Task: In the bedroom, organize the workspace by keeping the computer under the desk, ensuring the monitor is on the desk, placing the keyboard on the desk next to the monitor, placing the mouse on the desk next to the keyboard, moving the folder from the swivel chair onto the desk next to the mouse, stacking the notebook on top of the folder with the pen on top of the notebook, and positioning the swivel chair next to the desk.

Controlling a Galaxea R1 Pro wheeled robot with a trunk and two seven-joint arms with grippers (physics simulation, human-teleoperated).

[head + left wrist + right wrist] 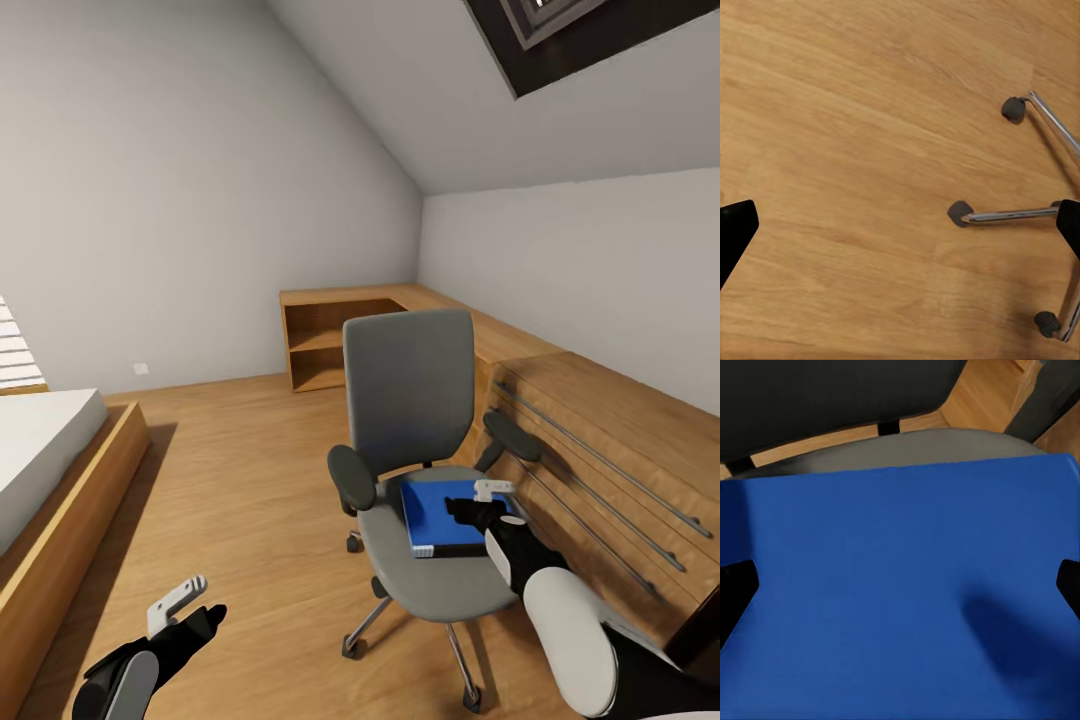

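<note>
**Head view: blue folder on the grey chair, right gripper over it**

The head view shows the swivel chair (420,470) on a wood-plank floor (250,480) — grey padded seat, tall flat grey back, rounded black armrests, chrome legs on dark casters. The folder (445,518) lies flat on the seat, toward the chair's right armrest: a bright blue rectangle with a white stripe along its near edge. The right gripper (490,505) hangs over the folder's far right corner; its fingers are spread, and whether they touch the cover cannot be told. The left gripper (185,605) is well apart from the chair, low over bare floor, one pale finger raised, holding nothing.

The right wrist view gives what the head view cannot: the folder (900,585) up close, smooth and matte, with a soft shadow on it, and two black fingertips (735,592) wide apart at either side with nothing between them. Beyond the folder's edge are the grey seat rim and the dark chair back.

The left wrist view looks straight down on floor grain and three chrome spokes of the chair's base (1020,215), each ending in a dark caster; the black fingertips sit far apart at the edges.

Behind the chair runs a low oak shelving unit (330,345) along the wall. Close on the chair's right stands a wooden unit with long metal rails (600,460) — tight against that armrest. A bed (50,470) with a wooden frame lies far off on the chair's left.
</note>
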